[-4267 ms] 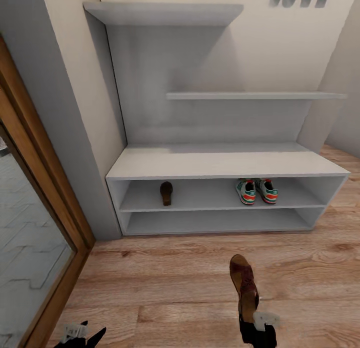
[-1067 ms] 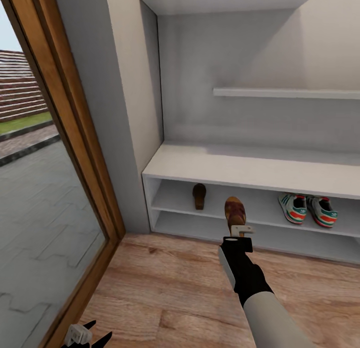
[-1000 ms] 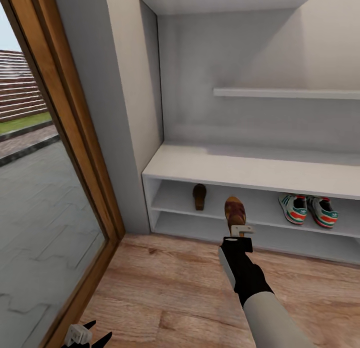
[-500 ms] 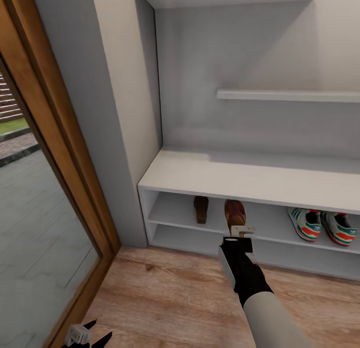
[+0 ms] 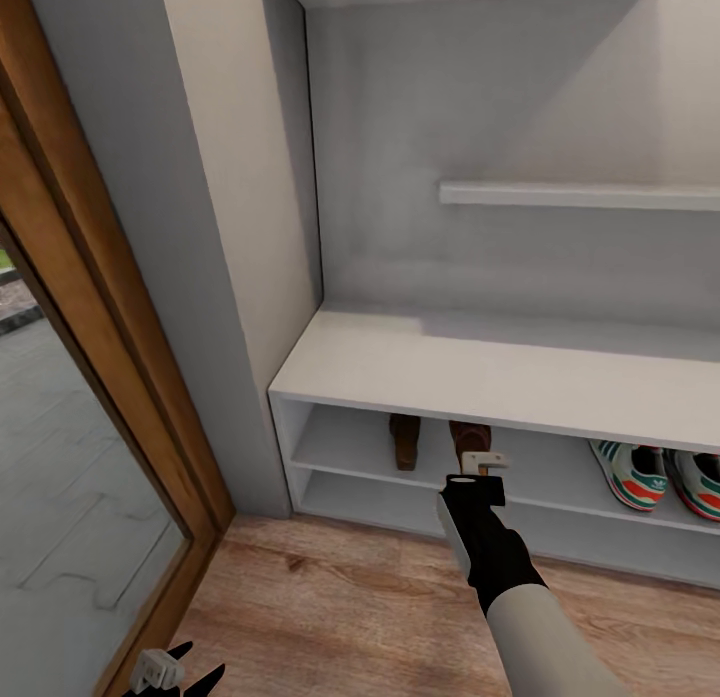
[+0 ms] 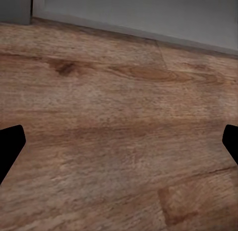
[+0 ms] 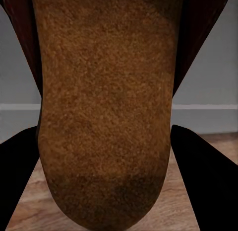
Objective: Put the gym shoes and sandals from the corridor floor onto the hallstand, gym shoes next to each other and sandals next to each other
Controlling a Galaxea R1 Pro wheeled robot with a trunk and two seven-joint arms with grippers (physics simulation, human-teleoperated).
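Under the pale grey bench top (image 5: 480, 372), the right claw (image 5: 482, 464) (clamped on the reddish-brown leather sandal (image 5: 468, 439)) risks clipping its mate (image 5: 404, 441) just beside.

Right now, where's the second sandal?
Head view: held sandal in the right gripper, entering the hallstand's upper shoe shelf, just right of the other sandal.

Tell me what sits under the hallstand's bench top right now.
On the upper shoe shelf: one sandal, the second sandal held by the right gripper beside it, and two gym shoes further right. The bench top covers their toes.
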